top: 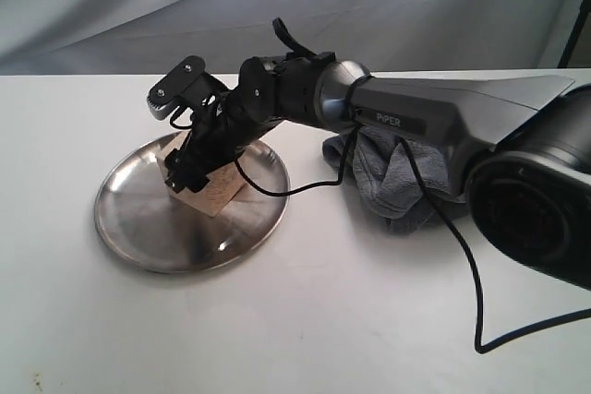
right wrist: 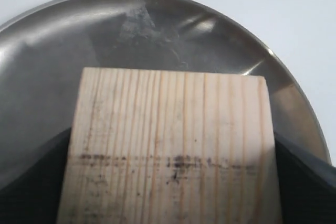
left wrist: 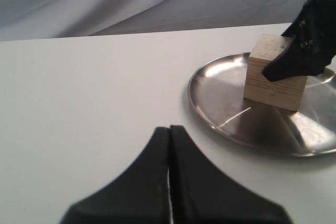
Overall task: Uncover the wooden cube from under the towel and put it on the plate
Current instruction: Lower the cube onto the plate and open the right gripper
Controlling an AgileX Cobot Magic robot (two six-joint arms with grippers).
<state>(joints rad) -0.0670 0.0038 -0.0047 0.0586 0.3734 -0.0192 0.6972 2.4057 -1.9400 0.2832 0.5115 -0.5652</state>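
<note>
On plate (top: 148, 228), wooden cube (top: 218, 194); "PIPER" arm (top: 443, 110)

Exterior view: the right arm (top: 443, 117) covers much of the towel (top: 392, 182), and the right gripper (top: 189, 173) hides the upper part of the cube (top: 220, 195) and part of the plate (top: 138, 248). Left wrist view: the plate runs off the picture's edge, and the left gripper (left wrist: 169, 129) is blurred and cut off at its base. Right wrist view: one end of the cube is cut off, and the fingers (right wrist: 31, 187) show as dark blurs.
</note>
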